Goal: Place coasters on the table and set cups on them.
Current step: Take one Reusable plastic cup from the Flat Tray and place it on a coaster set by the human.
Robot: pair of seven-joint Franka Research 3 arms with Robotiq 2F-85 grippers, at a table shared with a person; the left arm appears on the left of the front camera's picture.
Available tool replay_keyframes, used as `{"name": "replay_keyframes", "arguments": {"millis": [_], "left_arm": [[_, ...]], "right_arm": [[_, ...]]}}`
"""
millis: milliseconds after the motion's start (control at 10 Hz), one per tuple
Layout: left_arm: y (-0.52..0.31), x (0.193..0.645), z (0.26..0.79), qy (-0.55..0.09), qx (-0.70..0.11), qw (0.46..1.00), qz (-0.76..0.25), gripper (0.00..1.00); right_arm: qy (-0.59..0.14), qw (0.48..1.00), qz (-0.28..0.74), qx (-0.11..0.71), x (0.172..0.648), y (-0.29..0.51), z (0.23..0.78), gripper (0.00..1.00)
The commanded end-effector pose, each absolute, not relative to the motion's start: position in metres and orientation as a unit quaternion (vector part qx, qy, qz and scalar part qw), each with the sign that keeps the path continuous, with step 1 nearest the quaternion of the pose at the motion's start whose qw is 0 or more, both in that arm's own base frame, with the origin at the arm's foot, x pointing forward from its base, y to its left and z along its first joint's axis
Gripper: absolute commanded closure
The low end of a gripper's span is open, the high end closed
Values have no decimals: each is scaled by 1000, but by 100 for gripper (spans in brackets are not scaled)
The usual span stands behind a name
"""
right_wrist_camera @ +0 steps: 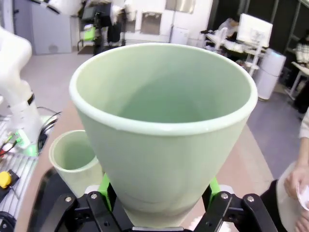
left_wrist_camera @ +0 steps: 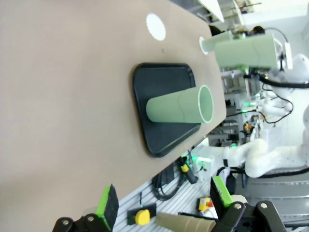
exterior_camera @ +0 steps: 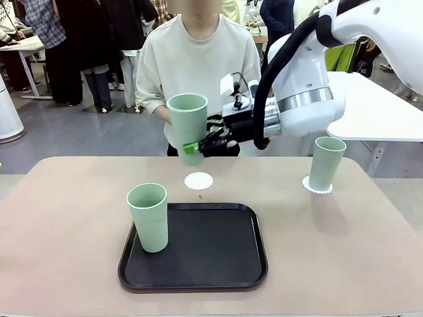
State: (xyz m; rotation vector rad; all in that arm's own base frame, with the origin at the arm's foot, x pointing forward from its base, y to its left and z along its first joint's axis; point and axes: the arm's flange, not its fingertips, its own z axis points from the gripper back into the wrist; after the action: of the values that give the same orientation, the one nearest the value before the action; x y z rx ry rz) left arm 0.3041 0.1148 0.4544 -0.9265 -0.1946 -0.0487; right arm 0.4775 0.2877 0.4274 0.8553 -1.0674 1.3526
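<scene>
We see the right gripper (exterior_camera: 195, 148) clamped on the lower part of the held cup (exterior_camera: 187, 119), which hangs upright in the air over the far side of the table (exterior_camera: 66, 218), in front of the person (exterior_camera: 198, 59). In the right wrist view, the green pads press both sides of its base, and its interior is empty. A bare coaster (exterior_camera: 198, 180) lies on the table well below it, near the far edge of the black tray (exterior_camera: 211, 264). The tray holds one item, the tray cup (exterior_camera: 149, 218), which stands upright and empty at its left edge. The third cup (exterior_camera: 326, 163) stands on a second coaster (exterior_camera: 317, 185) at the table's right. The left gripper (left_wrist_camera: 164, 200) has its jaws spread wide with nothing between them.
</scene>
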Motion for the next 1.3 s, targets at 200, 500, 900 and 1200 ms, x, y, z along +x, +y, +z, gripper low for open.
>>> {"name": "replay_keyframes", "arguments": {"millis": [200, 500, 900, 1200], "left_arm": [[116, 304, 455, -97, -453, 886, -26, 0], [116, 304, 455, -97, -453, 886, -26, 0], [116, 304, 455, -97, -453, 886, -26, 0], [116, 304, 455, -97, -453, 886, -26, 0]], "right_arm": [[-443, 601, 517, 418, 573, 279, 410, 17], [-394, 617, 546, 407, 584, 281, 405, 17], [-424, 613, 523, 414, 584, 274, 391, 17], [-438, 590, 510, 448, 602, 277, 362, 17]]}}
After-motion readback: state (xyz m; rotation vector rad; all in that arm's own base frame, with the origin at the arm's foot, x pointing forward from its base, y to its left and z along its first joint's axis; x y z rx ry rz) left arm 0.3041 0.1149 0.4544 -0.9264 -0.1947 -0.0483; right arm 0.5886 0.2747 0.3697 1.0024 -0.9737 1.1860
